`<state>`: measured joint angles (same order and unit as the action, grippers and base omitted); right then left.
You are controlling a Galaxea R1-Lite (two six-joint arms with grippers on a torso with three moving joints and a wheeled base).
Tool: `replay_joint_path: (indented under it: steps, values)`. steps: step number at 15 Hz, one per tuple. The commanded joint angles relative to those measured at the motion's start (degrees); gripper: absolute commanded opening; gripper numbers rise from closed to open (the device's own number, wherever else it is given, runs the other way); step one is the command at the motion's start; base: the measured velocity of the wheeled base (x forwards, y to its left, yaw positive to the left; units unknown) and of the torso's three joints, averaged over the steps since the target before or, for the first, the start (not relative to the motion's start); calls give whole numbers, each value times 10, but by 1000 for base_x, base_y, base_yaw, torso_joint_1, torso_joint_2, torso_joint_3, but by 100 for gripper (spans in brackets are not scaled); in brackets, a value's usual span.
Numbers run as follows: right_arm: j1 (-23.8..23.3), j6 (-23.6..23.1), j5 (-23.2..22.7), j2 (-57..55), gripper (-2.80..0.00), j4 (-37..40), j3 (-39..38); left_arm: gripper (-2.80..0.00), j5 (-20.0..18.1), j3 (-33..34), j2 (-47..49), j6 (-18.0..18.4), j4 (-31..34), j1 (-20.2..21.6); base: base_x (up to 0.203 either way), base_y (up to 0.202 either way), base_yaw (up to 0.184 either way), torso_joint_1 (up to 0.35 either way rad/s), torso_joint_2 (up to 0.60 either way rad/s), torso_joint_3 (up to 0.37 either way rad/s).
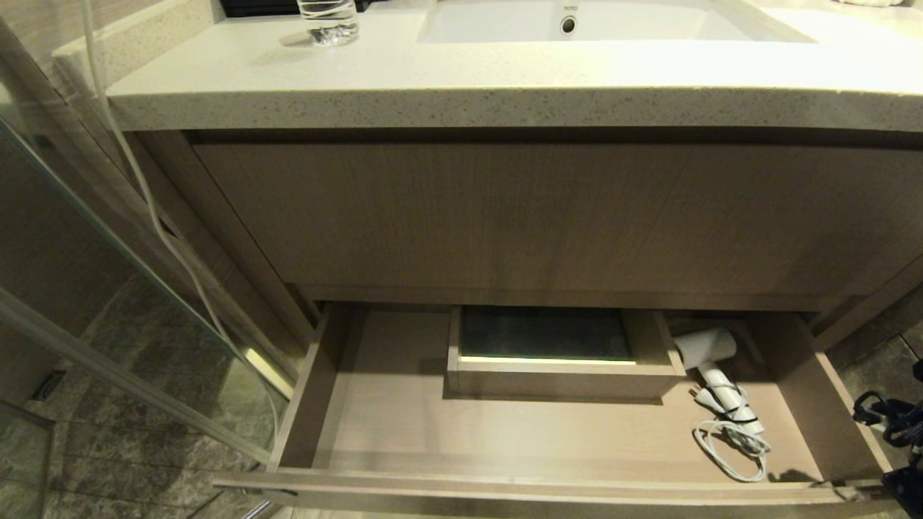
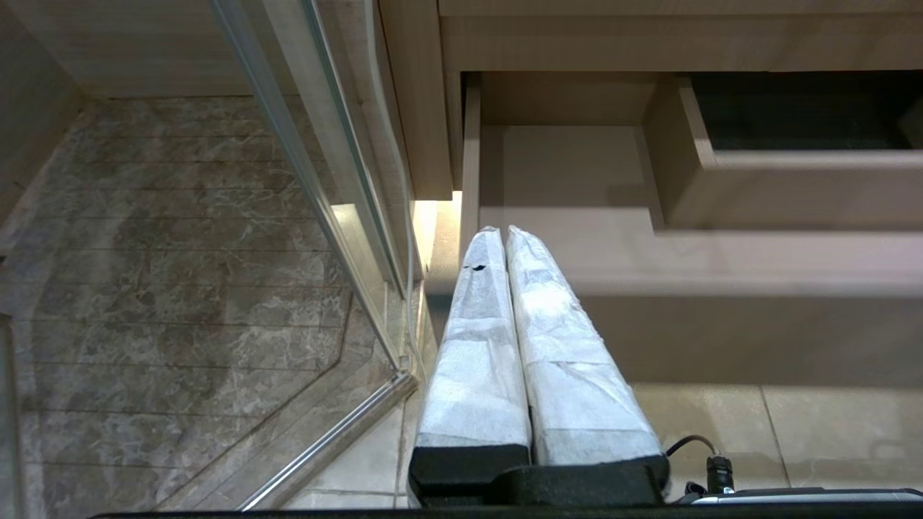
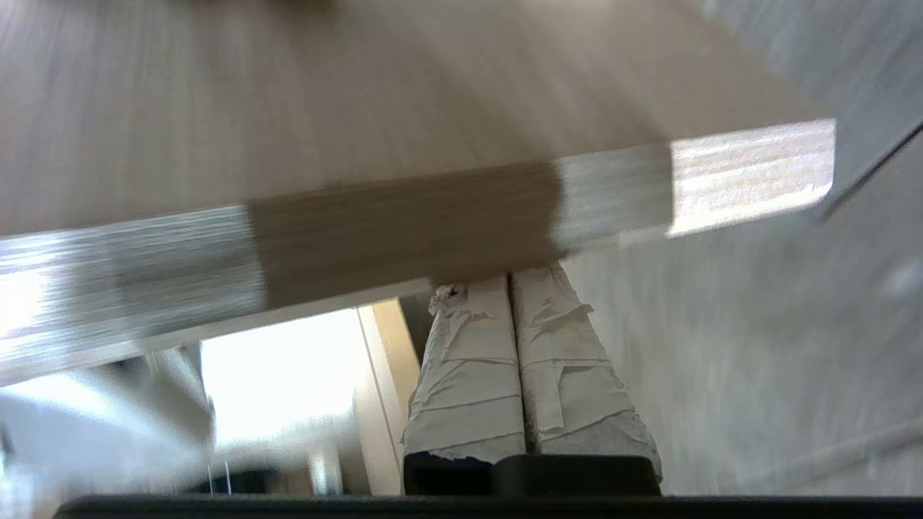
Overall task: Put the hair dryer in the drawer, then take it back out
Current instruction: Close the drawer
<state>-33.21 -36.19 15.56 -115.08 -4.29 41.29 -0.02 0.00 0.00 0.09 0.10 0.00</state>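
The dryer (image 1: 710, 360) is lying inside the open drawer (image 1: 404, 418), in its right-hand bay at about four o'clock from the boxed cutout (image 1: 555, 353) and just beside that box's right wall. Its barrel is sitting toward the back of the drawer and its handle is running forward, so the long axis is pointing roughly from eleven to five o'clock in the head view, with the cord (image 1: 732, 440) coiling on the drawer floor at the near end. The right gripper (image 3: 510, 285) is sitting with its wrapped fingers pressed together on nothing, their tips tucked against the underside edge of a wood-grain panel; how far it is from the dryer cannot be told, though a dark bit of the right arm (image 1: 894, 425) is showing at three o'clock, beyond the drawer's right wall. That is making the right arm the nearer one by my judgement. The left gripper (image 2: 505, 234) is hanging parked with fingers closed, pointing at the drawer's left front corner, well apart from the dryer. The drawer floor is smooth wood-grain board; above it are a tall front panel (image 1: 548, 216), a speckled counter (image 1: 461, 79), a sink (image 1: 613, 21) and a glass (image 1: 328, 21), with a glass partition (image 1: 108, 317) and stone tiles at nine o'clock.
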Motion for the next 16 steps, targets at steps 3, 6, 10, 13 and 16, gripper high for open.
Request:
replay_joint_path:
  steps: [3,6,10,13,16]
  values:
    - [43,42,-26,38,-280,-111,0,-280,0,0,0,0,0,0,0,0,0,0,0,0]
    - [98,66,-26,45,-280,-252,0,-280,0,0,0,0,0,0,0,0,0,0,0,0]
    - [125,71,-27,47,-280,-307,6,-280,0,0,0,0,0,0,0,0,0,0,0,0]
    - [126,53,-45,50,-280,-301,4,-280,0,0,0,0,0,0,0,0,0,0,0,0]
    - [126,32,-62,56,-280,-300,0,-280,0,0,0,0,0,0,0,0,0,0,0,0]
